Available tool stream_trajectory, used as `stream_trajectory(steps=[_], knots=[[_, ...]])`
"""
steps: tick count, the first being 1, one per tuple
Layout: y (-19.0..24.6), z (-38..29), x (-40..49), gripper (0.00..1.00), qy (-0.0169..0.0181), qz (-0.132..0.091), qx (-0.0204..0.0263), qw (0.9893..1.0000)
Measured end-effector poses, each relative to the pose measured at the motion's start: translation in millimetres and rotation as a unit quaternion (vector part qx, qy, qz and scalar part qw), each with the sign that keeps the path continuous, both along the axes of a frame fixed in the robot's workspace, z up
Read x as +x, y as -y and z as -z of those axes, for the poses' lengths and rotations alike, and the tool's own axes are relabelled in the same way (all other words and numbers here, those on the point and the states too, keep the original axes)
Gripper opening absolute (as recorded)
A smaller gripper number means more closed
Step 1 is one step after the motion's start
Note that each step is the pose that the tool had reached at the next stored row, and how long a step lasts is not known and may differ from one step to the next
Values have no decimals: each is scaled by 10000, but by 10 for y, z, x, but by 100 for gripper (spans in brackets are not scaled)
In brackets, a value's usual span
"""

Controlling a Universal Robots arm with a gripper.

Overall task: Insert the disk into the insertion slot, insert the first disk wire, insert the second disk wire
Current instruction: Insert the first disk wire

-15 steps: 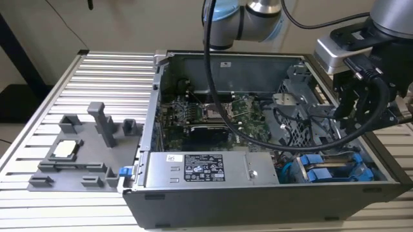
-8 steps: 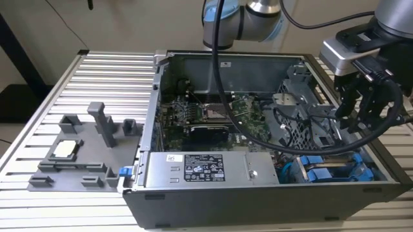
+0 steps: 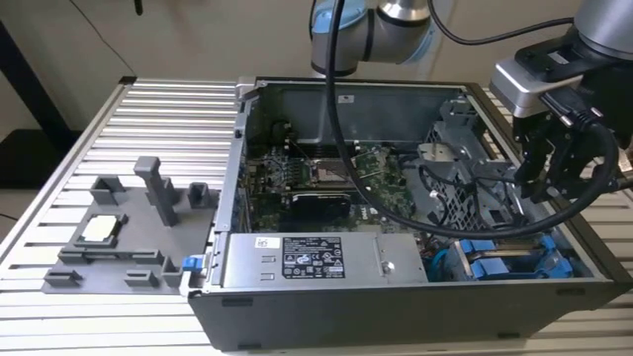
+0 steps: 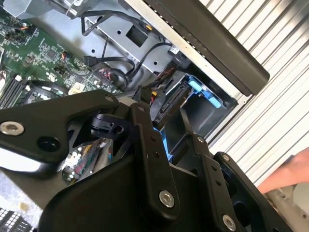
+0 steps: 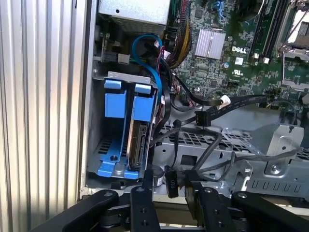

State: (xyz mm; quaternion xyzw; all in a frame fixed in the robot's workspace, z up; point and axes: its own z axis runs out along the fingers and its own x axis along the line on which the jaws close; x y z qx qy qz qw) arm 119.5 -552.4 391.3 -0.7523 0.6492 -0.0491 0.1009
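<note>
Black cables [image 5: 203, 117] crowd disk [image 5: 138, 145] (gripper [image 5: 170, 186] near).

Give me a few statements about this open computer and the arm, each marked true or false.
1. The disk stands in the insertion slot. True.
2. The gripper hangs at the exterior view's left. False: it is at the exterior view's right, above the case's drive corner.
3. The case lies open on a slatted table. True.
4. The power-supply box sits outside the case. False: it lies inside it.
</note>
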Motion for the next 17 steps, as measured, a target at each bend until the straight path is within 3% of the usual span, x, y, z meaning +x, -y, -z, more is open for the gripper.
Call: stream_trajectory(steps=[1,2,7,8,10,17], knots=[[0,0,0,38,0,0,0,10000],[0,0,0,31,0,0,0,10000],[0,1,0,31,0,0,0,10000],[0,1,0,22,0,0,0,10000],[0,1,0,19,0,0,0,10000],[3,6,8,19,-9,-1,-5,10000]])
